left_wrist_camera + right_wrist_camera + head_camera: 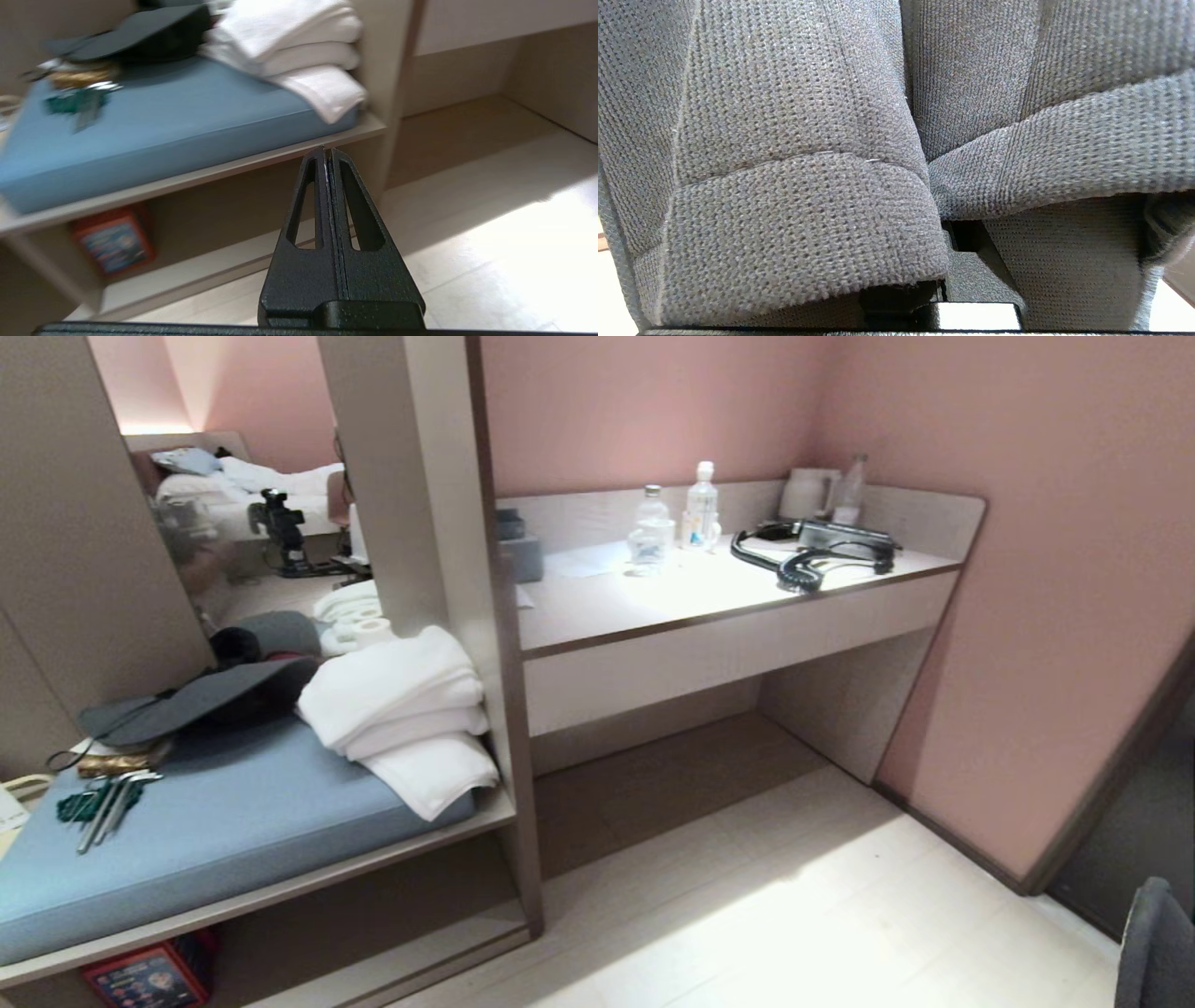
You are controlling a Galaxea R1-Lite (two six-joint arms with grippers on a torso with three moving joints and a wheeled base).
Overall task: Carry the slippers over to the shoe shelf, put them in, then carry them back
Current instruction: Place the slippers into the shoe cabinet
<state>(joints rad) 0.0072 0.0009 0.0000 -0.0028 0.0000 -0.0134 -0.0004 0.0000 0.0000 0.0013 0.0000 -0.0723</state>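
The slippers (pixel 784 140), two soft grey-blue knit ones side by side, fill the right wrist view. My right gripper (pixel 964 268) is shut on them, with its fingertips hidden under the fabric. A grey-blue edge of the slippers (pixel 1158 943) shows at the head view's lower right corner. The shoe shelf (pixel 280 887) is the low beige unit on the left, with a blue cushion (pixel 233 812) on its top board and a floor-level compartment below. My left gripper (pixel 327 151) is shut and empty, pointing at the shelf's top board (pixel 233 168) from a short way off.
Folded white towels (pixel 401 719), a dark hat (pixel 205 700) and thin metal rods (pixel 107 803) lie on the cushion. A red box (pixel 149 975) stands in the compartment. The higher pale desk (pixel 709 616) holds bottles (pixel 700 509), a kettle (pixel 808 493) and a hair dryer (pixel 822 555). A pink wall (pixel 1055 644) is at the right.
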